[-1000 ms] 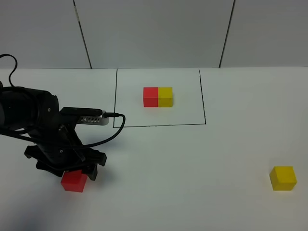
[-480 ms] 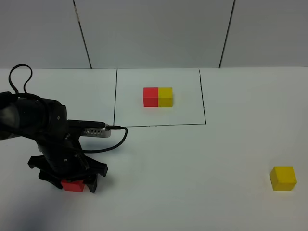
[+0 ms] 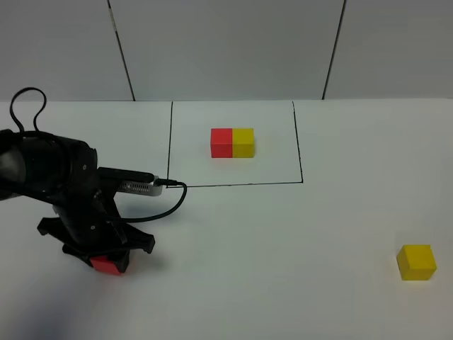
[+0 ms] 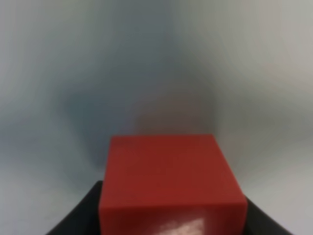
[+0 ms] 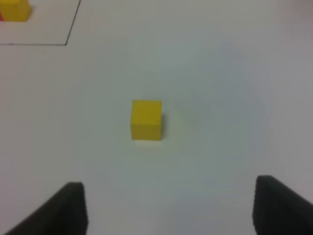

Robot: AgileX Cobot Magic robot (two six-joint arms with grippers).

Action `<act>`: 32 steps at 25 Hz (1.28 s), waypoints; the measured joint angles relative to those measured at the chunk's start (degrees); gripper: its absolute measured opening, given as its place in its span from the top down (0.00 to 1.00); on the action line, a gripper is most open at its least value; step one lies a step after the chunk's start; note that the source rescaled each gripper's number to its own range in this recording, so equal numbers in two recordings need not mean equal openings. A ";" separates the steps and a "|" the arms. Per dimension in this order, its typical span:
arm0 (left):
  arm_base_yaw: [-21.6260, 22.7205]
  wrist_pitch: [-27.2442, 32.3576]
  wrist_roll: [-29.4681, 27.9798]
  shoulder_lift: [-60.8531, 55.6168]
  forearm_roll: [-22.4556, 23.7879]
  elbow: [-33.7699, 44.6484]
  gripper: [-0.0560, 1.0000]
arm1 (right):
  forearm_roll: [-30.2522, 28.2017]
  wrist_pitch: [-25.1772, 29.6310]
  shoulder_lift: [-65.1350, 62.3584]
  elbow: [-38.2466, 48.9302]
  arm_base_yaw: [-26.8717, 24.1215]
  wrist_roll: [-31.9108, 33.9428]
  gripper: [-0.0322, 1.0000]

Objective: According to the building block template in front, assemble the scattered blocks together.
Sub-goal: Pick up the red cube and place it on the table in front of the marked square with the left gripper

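Left wrist: left gripper (image 4: pixel 171 223) straddles red cube (image 4: pixel 168 176), clamped; jaws shut on side faces, now lifting.

A white table (image 3: pixel 283 234) fills the lower part of the high view, and its top is smooth and matte. Behind it stands a pale grey wall (image 3: pixel 226 42) made of flat panels. Two thin dark seams (image 3: pixel 122 49) run down this wall, a little slanted, one on the left and one on the right. The wall meets the far edge of the table in a straight line. The light is soft and even, and shadows on the table are faint.
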 joint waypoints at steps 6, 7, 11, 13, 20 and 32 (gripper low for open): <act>-2.42 6.86 17.51 -0.15 1.98 -12.59 0.95 | 0.00 0.00 0.00 0.00 0.00 0.00 0.39; -3.22 7.24 21.49 0.35 1.98 -15.50 0.95 | 0.00 0.00 0.00 0.00 0.00 0.00 0.39; -6.49 12.23 33.77 5.18 1.98 -25.64 0.95 | 0.00 0.00 0.00 0.00 0.00 0.00 0.39; -8.23 15.94 38.93 8.98 1.98 -31.11 0.95 | 0.00 0.00 0.00 0.00 0.00 0.00 0.39; -13.90 20.84 49.95 18.73 3.58 -41.50 0.95 | 0.00 0.00 0.00 0.00 0.00 0.00 0.39; -16.49 20.68 59.47 23.66 6.73 -42.06 0.95 | 0.00 0.00 0.00 0.00 0.00 0.00 0.39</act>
